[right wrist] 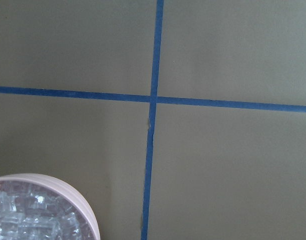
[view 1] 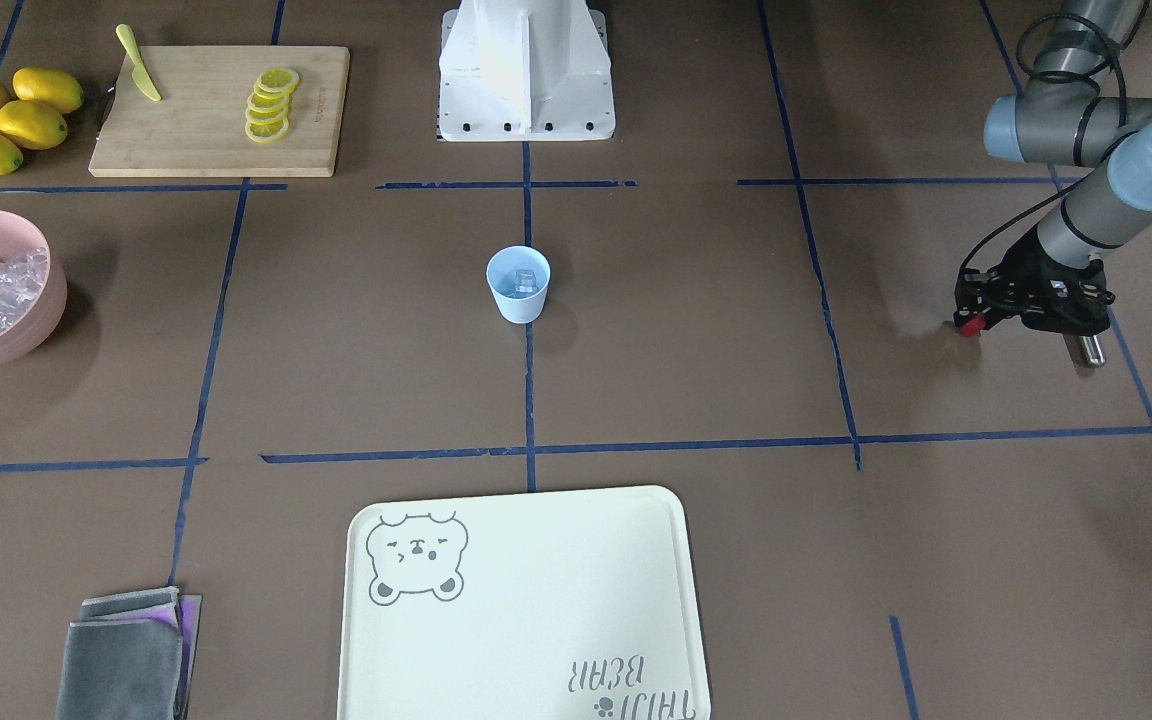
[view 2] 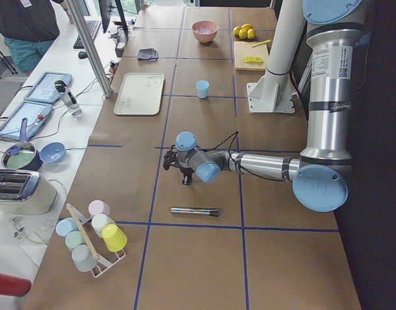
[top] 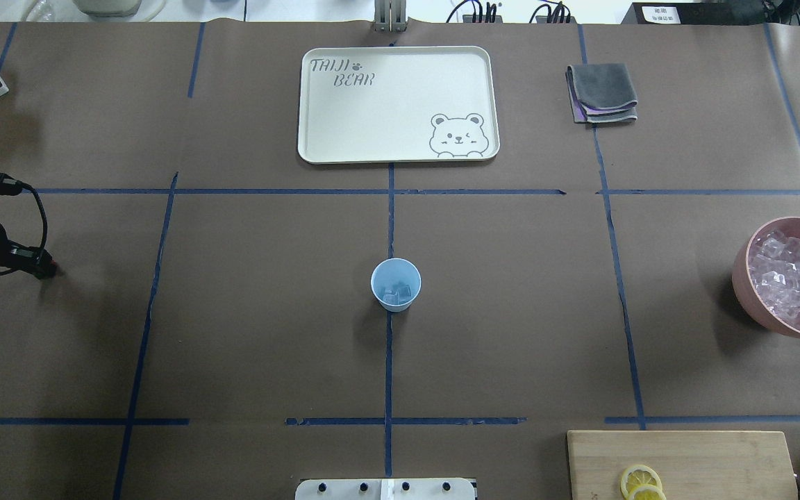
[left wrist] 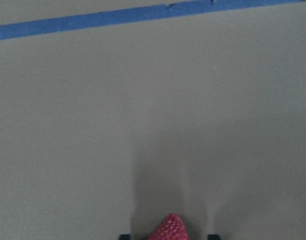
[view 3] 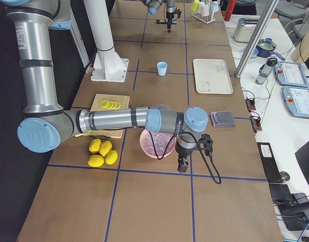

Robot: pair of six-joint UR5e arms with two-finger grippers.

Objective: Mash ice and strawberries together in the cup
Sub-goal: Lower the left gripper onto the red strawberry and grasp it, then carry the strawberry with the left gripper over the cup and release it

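The left gripper [view 1: 976,325] is clamping the strawberry [left wrist: 167,229] between its jaws, the red tip pointing out past the fingertips and its long axis running along the fingers; it is hanging low over bare table; a metal rod [view 2: 194,211] is lying near, to the jaws' left; the cup [top: 395,285] is standing upright well off to the jaws' right, at about the same depth, holding ice [top: 397,293] and showing no red; the carry is, I judge, calling for a long rightward sweep and a release over the rim; the right gripper [view 3: 182,164] is hanging farther off, beyond the pink bowl [top: 744,292], and its jaws are wide apart
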